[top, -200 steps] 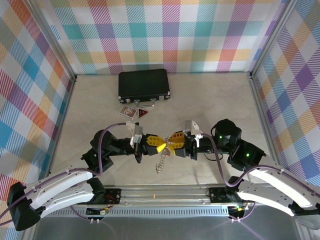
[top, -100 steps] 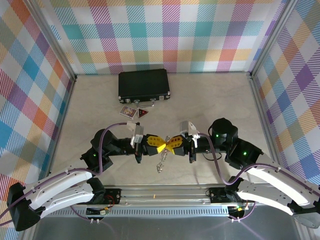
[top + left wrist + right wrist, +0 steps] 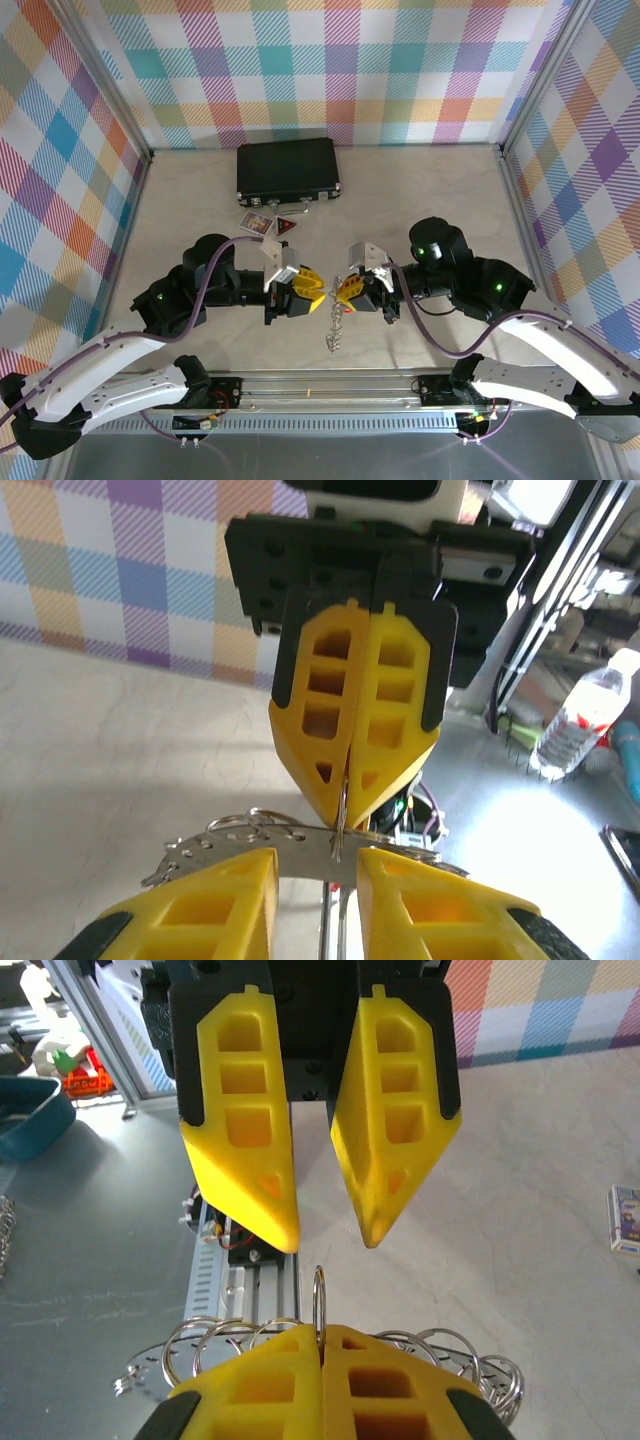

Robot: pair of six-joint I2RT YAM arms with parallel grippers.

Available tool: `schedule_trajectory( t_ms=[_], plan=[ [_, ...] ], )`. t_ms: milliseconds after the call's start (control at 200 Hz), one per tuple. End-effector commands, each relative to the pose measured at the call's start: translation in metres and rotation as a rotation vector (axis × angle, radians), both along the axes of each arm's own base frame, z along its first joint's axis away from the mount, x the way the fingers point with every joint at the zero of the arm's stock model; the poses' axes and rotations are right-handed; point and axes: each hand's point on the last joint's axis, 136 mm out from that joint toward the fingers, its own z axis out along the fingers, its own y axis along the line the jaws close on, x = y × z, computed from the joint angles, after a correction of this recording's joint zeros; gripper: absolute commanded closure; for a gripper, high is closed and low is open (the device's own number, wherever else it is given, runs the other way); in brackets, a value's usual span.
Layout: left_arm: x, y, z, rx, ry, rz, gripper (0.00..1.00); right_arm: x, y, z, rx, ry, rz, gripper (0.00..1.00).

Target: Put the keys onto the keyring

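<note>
One pincer has the keyring (image 3: 334,322): the right gripper (image 3: 343,292) is clamped tight on a single thin ring of it, which stands on edge between the pads. The left gripper (image 3: 314,292) faces it tip to tip, jaws parted a little, holding nothing. The cluster is at mid-table, near the front edge. Seen from above, its long axis runs from the fingertips toward the arms' bases, so I judge that it dangles from the grip. A picture card and a triangular tag, as far as I can make out at this size, lie well apart from it on the table (image 3: 180,200), just in front of the black case (image 3: 288,170). Threading is not begun: the ring is presented, but the cluster has only just passed from the left gripper to the right.
</note>
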Motion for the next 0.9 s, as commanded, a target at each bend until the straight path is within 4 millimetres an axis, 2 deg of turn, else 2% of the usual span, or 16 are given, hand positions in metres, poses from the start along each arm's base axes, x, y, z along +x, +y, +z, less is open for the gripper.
schedule_trajectory(
  t_ms=[0, 115, 460, 585, 785, 800, 895],
  plan=[
    [-0.008, -0.001, -0.007, 0.063, 0.007, -0.051, 0.72, -0.002, -0.006, 0.007, -0.029, -0.057, 0.011, 1.0],
    [-0.008, -0.007, -0.006, 0.055, 0.004, -0.07, 0.71, 0.008, -0.006, 0.003, -0.059, -0.097, -0.024, 1.0],
    [-0.001, -0.016, -0.009, 0.039, -0.01, -0.064, 0.72, 0.013, 0.0, -0.005, -0.118, -0.125, -0.022, 1.0],
    [0.003, -0.02, -0.006, 0.02, -0.027, -0.061, 0.8, 0.01, 0.003, -0.003, -0.106, -0.129, -0.002, 1.0],
    [0.008, -0.022, -0.011, 0.048, -0.051, -0.047, 0.81, 0.003, 0.004, 0.001, -0.069, -0.124, 0.026, 1.0],
    [0.007, -0.02, -0.017, 0.072, -0.035, -0.048, 0.82, 0.003, 0.004, 0.002, -0.066, -0.122, 0.028, 1.0],
    [0.008, -0.02, -0.019, 0.091, -0.037, -0.05, 0.88, 0.001, 0.003, 0.002, -0.059, -0.123, 0.028, 1.0]
  ],
)
